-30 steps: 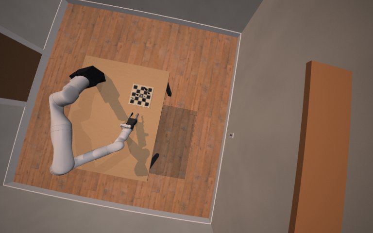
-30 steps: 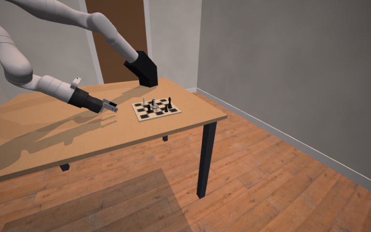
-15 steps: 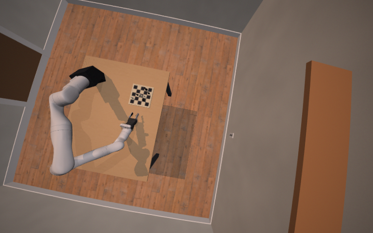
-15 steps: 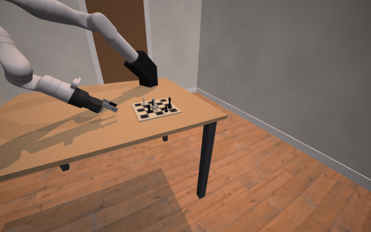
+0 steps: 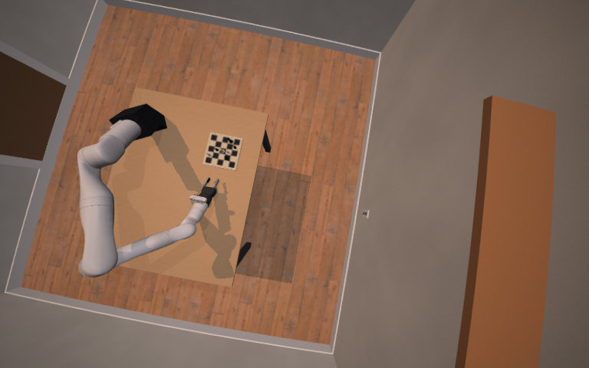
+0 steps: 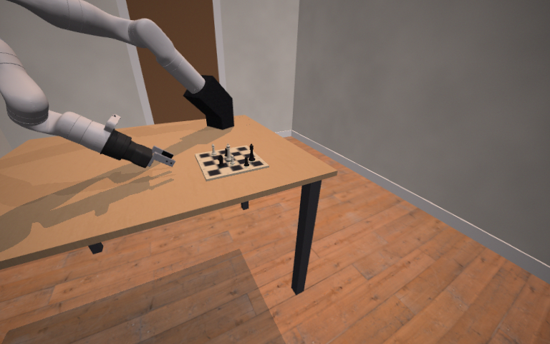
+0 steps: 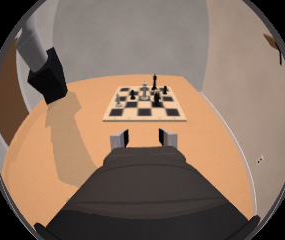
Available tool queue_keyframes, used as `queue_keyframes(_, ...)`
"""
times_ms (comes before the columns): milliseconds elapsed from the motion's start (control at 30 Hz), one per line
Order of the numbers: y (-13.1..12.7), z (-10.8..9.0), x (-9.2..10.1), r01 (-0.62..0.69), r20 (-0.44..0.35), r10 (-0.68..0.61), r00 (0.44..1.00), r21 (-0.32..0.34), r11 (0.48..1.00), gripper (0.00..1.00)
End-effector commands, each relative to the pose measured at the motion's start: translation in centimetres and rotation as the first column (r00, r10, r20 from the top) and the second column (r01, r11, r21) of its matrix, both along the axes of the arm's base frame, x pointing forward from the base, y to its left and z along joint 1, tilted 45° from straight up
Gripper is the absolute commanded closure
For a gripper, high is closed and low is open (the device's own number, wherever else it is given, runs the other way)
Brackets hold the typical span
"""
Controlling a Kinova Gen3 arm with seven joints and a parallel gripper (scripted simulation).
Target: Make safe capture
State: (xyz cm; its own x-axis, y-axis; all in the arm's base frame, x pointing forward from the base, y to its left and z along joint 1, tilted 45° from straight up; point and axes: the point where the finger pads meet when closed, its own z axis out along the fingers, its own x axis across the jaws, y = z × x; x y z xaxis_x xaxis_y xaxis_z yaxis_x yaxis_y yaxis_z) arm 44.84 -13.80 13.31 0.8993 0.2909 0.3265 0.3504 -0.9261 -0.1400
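Observation:
A small chessboard (image 6: 231,164) lies on the wooden table near its far right corner; it also shows from above (image 5: 223,150) and in the wrist view (image 7: 144,104). Several white and black pieces stand upright on it. A tall black piece (image 6: 251,152) stands at the board's right, a black piece (image 6: 220,160) left of the middle, a white piece (image 6: 213,149) at the back left and a tall white piece (image 6: 227,150) near the middle. My gripper (image 6: 167,158) is open and empty. It hovers above the table, left of the board and apart from it, fingers pointing at the board (image 7: 142,138).
The arm's black base (image 6: 212,102) stands on the table's back edge behind the board. The table's right edge (image 6: 312,178) runs close beside the board. The arm's shadow lies on the table top to the left.

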Motion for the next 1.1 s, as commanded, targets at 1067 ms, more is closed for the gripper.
queue_keyframes(1067, 5.4, 6.0, -3.7, -0.008, -0.007, 0.008, 1.000, 0.008, 1.000, 0.00)
